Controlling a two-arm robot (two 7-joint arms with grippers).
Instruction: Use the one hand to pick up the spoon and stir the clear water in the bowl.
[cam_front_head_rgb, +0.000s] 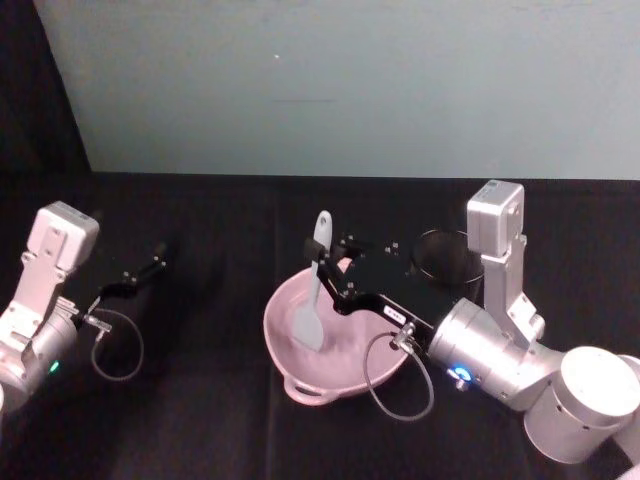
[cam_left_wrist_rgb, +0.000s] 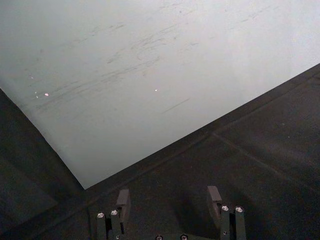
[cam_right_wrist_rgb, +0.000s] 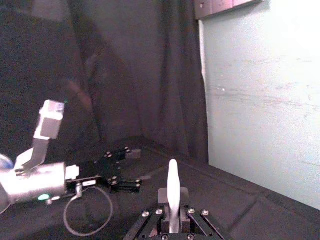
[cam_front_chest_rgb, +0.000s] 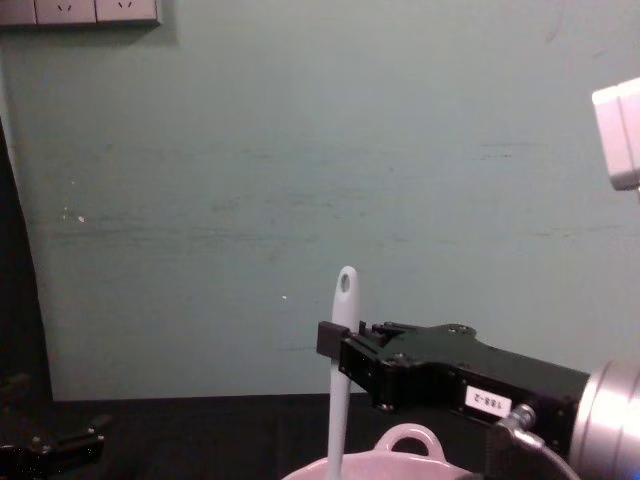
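Head view: spoon (cam_front_head_rgb: 314, 295) between right gripper (cam_front_head_rgb: 322, 258) fingers (cam_front_head_rgb: 311, 248), head in bowl (cam_front_head_rgb: 272, 340).

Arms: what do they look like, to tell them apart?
Both: black boxy gripper, thick silver-grey wrist, white block-shaped part, looped grey cable. The right gripper has a small white number label and a blue wrist light; the left gripper has a green one.
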